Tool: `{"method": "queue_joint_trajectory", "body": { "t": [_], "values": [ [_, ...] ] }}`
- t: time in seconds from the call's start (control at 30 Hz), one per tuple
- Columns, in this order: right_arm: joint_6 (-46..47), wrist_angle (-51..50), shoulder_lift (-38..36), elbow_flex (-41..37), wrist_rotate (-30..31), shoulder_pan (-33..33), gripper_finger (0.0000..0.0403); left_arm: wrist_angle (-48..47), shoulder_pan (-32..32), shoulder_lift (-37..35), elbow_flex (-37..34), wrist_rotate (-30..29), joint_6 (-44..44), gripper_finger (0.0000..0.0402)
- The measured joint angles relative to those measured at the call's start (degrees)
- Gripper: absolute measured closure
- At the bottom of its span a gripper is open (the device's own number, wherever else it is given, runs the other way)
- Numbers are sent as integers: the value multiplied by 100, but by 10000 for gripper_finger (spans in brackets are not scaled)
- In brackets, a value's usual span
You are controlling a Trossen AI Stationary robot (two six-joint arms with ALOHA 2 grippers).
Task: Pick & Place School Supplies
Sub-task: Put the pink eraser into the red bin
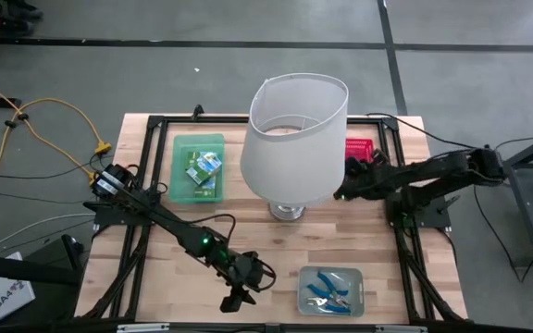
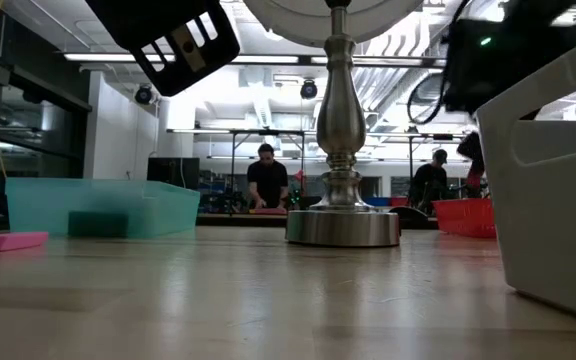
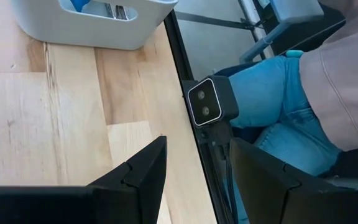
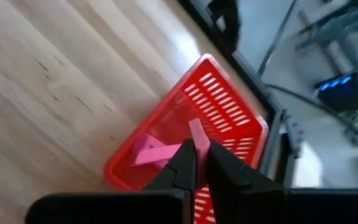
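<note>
My right gripper (image 4: pixel 197 155) is shut on a small pink eraser (image 4: pixel 197 132) over the red tray (image 4: pixel 229 106), at the table's far right (image 1: pixel 360 148). A second pink block (image 4: pixel 149 150) lies flat inside that tray. My left gripper (image 3: pixel 197 180) is open and empty above the table's near edge (image 1: pixel 236 298), left of the clear grey tray (image 1: pixel 331 289) holding blue-handled pliers (image 1: pixel 325 289). Green-yellow boxes (image 1: pixel 204 170) lie in the green tray (image 1: pixel 181 153). Another pink eraser (image 2: pixel 8 241) lies flat on the table in the low view. My right gripper pinches the pink eraser between its two fingertips (image 4: pixel 182 163), by the eraser's near end (image 4: pixel 199 144). The rest of the block sticks out past the fingers. It is lifted clear, above the red tray's inside.
A big white lampshade (image 1: pixel 294 139) on a metal base (image 2: pixel 343 225) stands mid-table between the trays. A small camera (image 3: pixel 211 106) sits at the near edge, with a seated person's jeans (image 3: pixel 272 93) just beyond it. People stand in the room behind (image 2: pixel 266 180).
</note>
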Motion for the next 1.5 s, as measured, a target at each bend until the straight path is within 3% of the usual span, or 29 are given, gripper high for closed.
{"method": "queue_joint_trajectory", "body": {
  "t": [0.2,0.4,0.57,1.03,1.5],
  "values": [
    [-1376,1120,-48,-328,-399,-1157,390,0,4,0,-2,2,0,230],
    [-2062,1476,-2,-330,-879,-2189,390,4,4,0,-2,2,0,230],
    [-2337,1646,0,-330,-1428,-2689,375,4,4,0,-2,2,0,230],
    [-2428,1719,2,-330,-1724,-2753,297,4,13,2,-1,2,0,230],
    [-2438,1715,-436,-330,-1761,-2707,285,4,13,4,-2,2,0,230]
  ]
}}
